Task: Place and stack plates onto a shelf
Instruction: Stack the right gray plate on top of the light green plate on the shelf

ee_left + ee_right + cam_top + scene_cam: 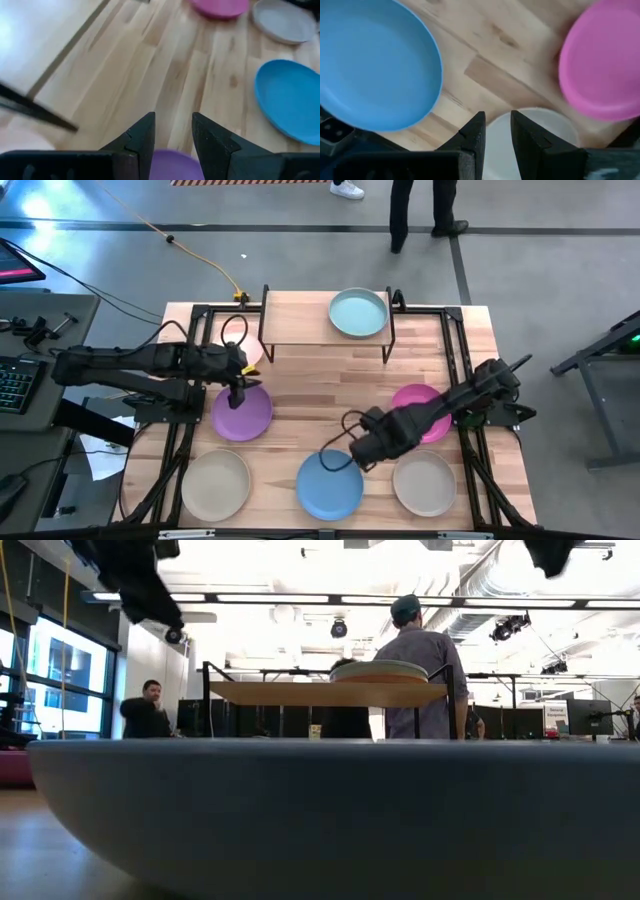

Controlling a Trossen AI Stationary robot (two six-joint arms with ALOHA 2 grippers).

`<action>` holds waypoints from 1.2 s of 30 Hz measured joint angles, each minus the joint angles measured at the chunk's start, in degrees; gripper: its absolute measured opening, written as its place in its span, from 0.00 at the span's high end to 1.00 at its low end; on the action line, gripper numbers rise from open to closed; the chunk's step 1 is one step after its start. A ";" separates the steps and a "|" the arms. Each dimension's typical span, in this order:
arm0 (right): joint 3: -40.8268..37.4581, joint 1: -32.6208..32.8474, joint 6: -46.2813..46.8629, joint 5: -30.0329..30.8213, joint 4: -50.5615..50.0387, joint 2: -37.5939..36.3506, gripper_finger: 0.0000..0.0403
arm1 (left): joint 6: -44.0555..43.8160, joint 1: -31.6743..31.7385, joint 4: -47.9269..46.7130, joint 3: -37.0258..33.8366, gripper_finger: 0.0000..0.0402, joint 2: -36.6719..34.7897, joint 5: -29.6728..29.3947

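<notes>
It was a robotics lab in a large open hall. Exposed ducts (500, 580) and strip lights (300, 598) ran overhead, monitors (585, 715) lined the far side, people (415, 670) stood about, and a keyboard (15, 380) and yellow cable (190, 250) lay beside the wooden desk (330, 380) on the grey floor (560, 270).

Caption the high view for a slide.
Teal plate on shelf; left gripper over purple plate.

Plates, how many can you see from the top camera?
7: teal plate on the shelf; pale pink plate mostly hidden under the left arm; purple plate; magenta plate; beige plates front left and front right; blue plate. More may be hidden.
</notes>
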 joint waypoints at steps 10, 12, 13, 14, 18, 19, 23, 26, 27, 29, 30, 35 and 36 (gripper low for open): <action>-11.48 7.79 18.98 -0.07 9.28 0.00 0.82 | 7.53 -1.24 10.67 -0.02 0.70 0.00 0.00; -13.30 9.18 22.48 -0.29 11.65 0.00 0.82 | 8.47 -1.22 12.12 0.00 0.70 0.00 -0.22; -14.19 9.82 23.99 -0.27 13.04 0.00 0.82 | 8.85 -1.20 12.76 0.00 0.70 0.03 -0.24; -15.00 10.48 25.37 -0.28 14.60 0.00 0.82 | 9.24 -1.20 13.32 0.00 0.70 0.03 -0.25; -17.96 12.60 29.74 -0.31 19.03 0.00 0.82 | 9.81 -1.20 14.36 0.00 0.70 0.03 -0.29; -18.59 13.00 30.76 -0.31 19.57 0.00 0.82 | 9.81 -1.20 14.36 0.00 0.70 0.03 -0.33; -20.43 14.40 33.77 -0.28 22.04 -0.02 0.82 | 9.39 -1.17 14.36 0.00 0.70 0.03 -0.36; -21.27 15.14 35.78 0.32 24.02 -0.02 0.82 | 9.37 -1.17 14.57 0.00 0.70 0.03 -0.37; -21.75 15.27 36.20 0.66 24.97 -0.02 0.82 | 9.35 -1.17 14.78 0.00 0.70 0.03 -0.37; -22.82 15.48 36.31 0.96 26.53 -0.02 0.82 | 9.35 -1.17 15.28 -0.01 0.70 0.03 -0.36; -23.50 15.48 36.32 1.00 27.78 -0.02 0.82 | 9.35 -1.17 15.63 -0.02 0.70 0.03 -0.35; -26.00 15.44 37.40 1.24 31.60 0.37 0.82 | 9.35 -1.17 15.83 0.00 0.70 0.03 -0.35; -26.24 15.45 37.39 1.37 32.12 0.37 0.82 | 9.35 -1.17 15.82 0.00 0.70 0.03 -0.35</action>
